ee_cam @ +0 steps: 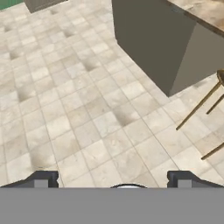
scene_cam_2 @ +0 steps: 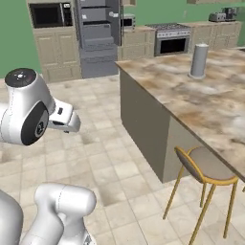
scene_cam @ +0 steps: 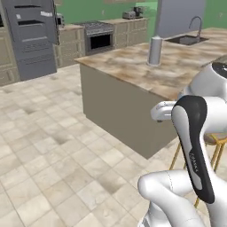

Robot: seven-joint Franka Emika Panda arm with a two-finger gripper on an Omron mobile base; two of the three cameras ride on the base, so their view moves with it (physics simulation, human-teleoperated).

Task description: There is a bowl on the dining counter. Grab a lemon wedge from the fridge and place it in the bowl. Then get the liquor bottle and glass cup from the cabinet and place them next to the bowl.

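Two fingertips [ee_cam: 41, 178] of my gripper [ee_cam: 112, 180] stand wide apart, empty, above floor tiles [ee_cam: 78, 113] beside the dining counter's [ee_cam: 153, 39] corner.

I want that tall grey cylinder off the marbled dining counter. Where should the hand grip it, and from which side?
Probably the mid-body of the tall grey cylinder, approached level from the far, oven-facing edge of the marbled dining counter: it stands upright, round and plain, alone near that edge.
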